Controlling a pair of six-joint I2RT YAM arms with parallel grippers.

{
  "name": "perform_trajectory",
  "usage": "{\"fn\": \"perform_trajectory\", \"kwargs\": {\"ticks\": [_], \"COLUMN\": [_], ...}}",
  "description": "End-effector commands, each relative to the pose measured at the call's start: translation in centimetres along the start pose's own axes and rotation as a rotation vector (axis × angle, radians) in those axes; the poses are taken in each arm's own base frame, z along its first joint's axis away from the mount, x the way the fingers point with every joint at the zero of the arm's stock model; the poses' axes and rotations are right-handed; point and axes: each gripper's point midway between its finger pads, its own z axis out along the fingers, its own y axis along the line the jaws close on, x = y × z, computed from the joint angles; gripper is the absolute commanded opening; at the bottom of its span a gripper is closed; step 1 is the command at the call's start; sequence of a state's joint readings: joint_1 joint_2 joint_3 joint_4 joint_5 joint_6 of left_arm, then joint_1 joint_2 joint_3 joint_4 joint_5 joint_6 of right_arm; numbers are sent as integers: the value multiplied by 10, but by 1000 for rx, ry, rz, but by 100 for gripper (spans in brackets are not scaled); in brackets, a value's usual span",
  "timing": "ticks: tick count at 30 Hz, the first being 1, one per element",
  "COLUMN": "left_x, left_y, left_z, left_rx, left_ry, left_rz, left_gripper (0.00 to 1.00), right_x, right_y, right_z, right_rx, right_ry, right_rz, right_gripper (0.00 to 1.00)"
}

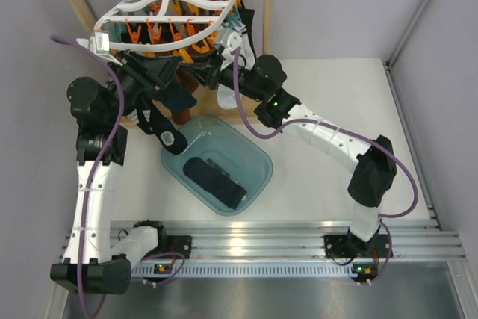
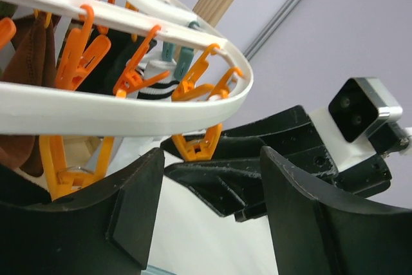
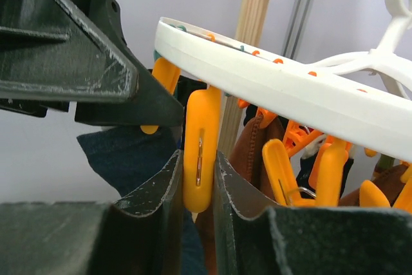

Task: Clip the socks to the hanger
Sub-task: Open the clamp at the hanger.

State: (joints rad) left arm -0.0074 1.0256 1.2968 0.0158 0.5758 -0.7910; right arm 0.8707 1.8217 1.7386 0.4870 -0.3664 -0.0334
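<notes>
Under the far-left wooden rack (image 3: 251, 43), the hanger (image 3: 290, 91) hung tilted. The right gripper (image 3: 196, 167) was clenched on an orange clip (image 3: 201, 136), likely to squeeze it open or steady it for a sock. The left gripper (image 2: 209, 165) stood released beside it, jaws apart and empty, with a navy sock (image 3: 122, 156) just below. Another dark sock (image 1: 216, 181) lay nearer, in the teal bin (image 1: 243, 156).
</notes>
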Motion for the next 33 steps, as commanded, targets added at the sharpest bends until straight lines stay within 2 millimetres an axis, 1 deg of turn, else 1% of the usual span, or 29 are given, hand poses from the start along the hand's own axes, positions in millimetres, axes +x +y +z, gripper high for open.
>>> {"fn": "perform_trajectory", "kwargs": {"ticks": [1, 4, 9, 13, 17, 23, 33], "left_x": [-20, -18, -19, -16, -16, -17, -20], "left_y": [-11, -3, 11, 15, 13, 13, 15], "left_z": [3, 9, 13, 15, 18, 24, 33], "left_rx": [51, 46, 10, 6, 25, 32, 27], "left_ry": [-93, -91, -117, -110, -109, -113, -119], "left_rz": [46, 33, 47, 53, 52, 50, 11], "left_gripper": [66, 66, 66, 65, 65, 65, 61], "right_x": [-38, -36, -36, -36, -36, -31, -26], "right_y": [36, 37, 39, 40, 40, 43, 45], "right_z": [7, 9, 9, 9, 9, 11, 12], "right_rx": [-124, -127, -130, -132, -132, -130, -128], "right_ry": [-122, -127, -130, -131, -131, -121, -113], "right_rz": [-35, -34, -26, -23, -20, -35, -56], "right_gripper": [0, 0, 0, 0, 0, 0, 0]}}
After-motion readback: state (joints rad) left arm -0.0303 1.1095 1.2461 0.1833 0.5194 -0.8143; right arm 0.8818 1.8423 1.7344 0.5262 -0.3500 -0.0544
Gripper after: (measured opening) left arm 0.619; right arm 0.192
